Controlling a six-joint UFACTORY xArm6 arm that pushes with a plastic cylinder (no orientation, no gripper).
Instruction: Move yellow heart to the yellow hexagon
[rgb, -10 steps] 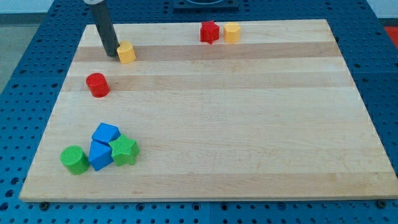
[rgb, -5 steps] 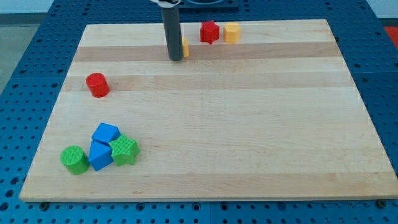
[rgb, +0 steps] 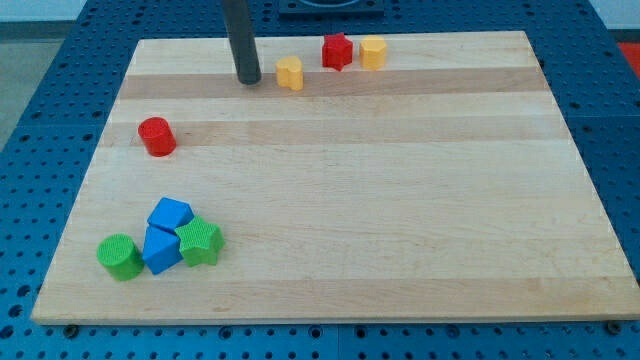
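The yellow heart (rgb: 290, 73) lies near the view's top, left of the red star (rgb: 337, 51). The yellow hexagon (rgb: 373, 52) sits just right of the red star, touching or nearly touching it. My tip (rgb: 249, 79) rests on the board a short gap to the left of the yellow heart, not touching it. The dark rod rises from the tip out of the view's top.
A red cylinder (rgb: 156, 136) stands at the view's left. At the bottom left, a green cylinder (rgb: 120, 257), two blue blocks (rgb: 170, 214) (rgb: 160, 249) and a green star-like block (rgb: 200, 241) sit clustered together. The wooden board (rgb: 400, 200) lies on a blue perforated table.
The yellow heart was pushed right from the board's top left to near the red star. My tip followed it right, then backed off to the left.
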